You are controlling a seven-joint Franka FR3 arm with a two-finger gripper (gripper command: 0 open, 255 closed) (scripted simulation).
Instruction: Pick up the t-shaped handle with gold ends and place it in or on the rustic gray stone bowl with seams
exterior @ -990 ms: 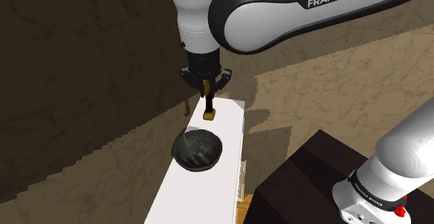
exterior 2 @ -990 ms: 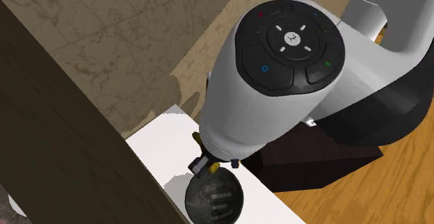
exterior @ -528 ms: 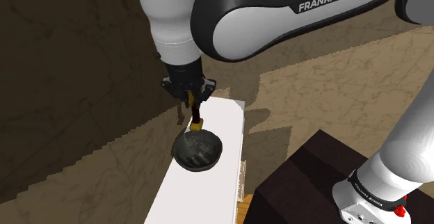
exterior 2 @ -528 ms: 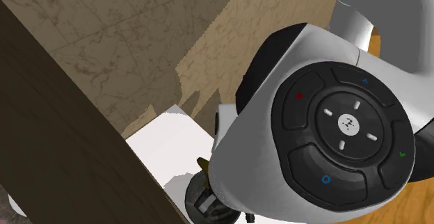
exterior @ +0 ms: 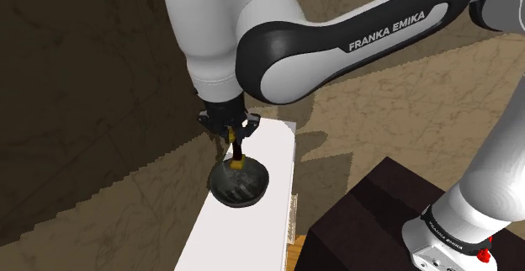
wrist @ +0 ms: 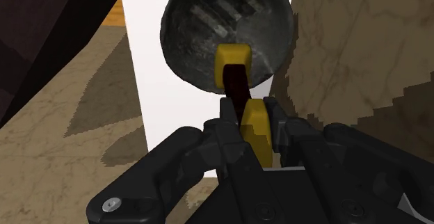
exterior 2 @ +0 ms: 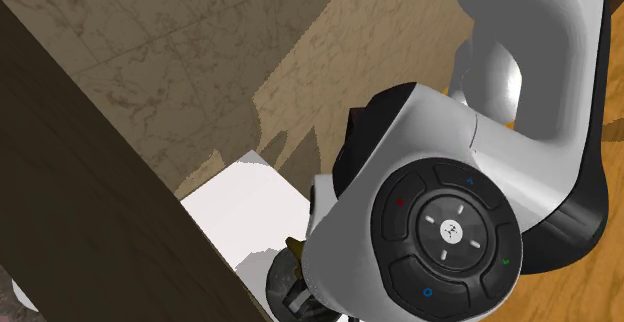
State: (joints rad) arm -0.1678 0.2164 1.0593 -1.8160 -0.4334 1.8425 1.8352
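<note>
The handle (wrist: 236, 83) hangs upright, pinched between the gripper's (wrist: 247, 122) jaws, its lower gold end just over the dark bowl (exterior: 244, 189), which sits toward the white bench's (exterior: 252, 236) far end.

White narrow tabletop (exterior: 244, 236); tan marbled surface (exterior: 404, 101) around it; dark brown panel (exterior 2: 80, 170); wood floor (exterior 2: 580, 290).

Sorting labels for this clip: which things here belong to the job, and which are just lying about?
Job: T-shaped handle with gold ends, clasped in the claw; dark gray bowl under it.
Just there: white tabletop bearing the bowl; dark stand box.
</note>
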